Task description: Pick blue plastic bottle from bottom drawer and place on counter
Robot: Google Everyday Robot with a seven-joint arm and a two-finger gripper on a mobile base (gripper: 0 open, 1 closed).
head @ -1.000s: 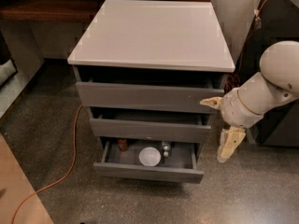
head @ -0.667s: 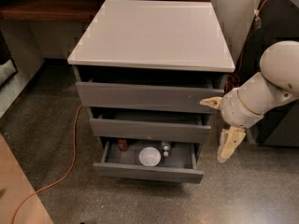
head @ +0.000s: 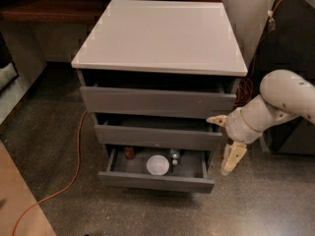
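- The blue plastic bottle (head: pixel 174 156) is in the bottom drawer (head: pixel 156 183), near the drawer's back edge and a bit right of the middle. It's small and half in shadow, so I can't say whether it's standing or lying down.
- Just to its left is a white round bowl (head: pixel 157 165). It looks very close to the bottle, but I can't tell if they touch.
- Further left, toward the back-left corner of the same drawer, there's a red soda can (head: pixel 129 152), well apart from the bottle.
- The bottom drawer is pulled out the farthest of the three, so its grey inside is open to view.
- The middle drawer (head: pixel 157 136) and top drawer (head: pixel 157 101) above it each stick out a little, like stair steps.
- The counter (head: pixel 160 36) is the glossy white top of the cabinet.
- The gripper (head: pixel 218 144) hangs off the cabinet's front-right corner, about level with the middle and bottom drawers. Its two cream fingers (head: pixel 233 156) are spread wide, one pointing left at the middle drawer's right end and one pointing down at the floor. It's holding nothing and is well apart from the bottle.
- The white arm (head: pixel 285 95) comes in from the right edge.
- An orange cable (head: pixel 75 167) snakes over the floor left of the cabinet, and a dark wooden shelf (head: pixel 49 9) runs behind the counter's back-left corner.
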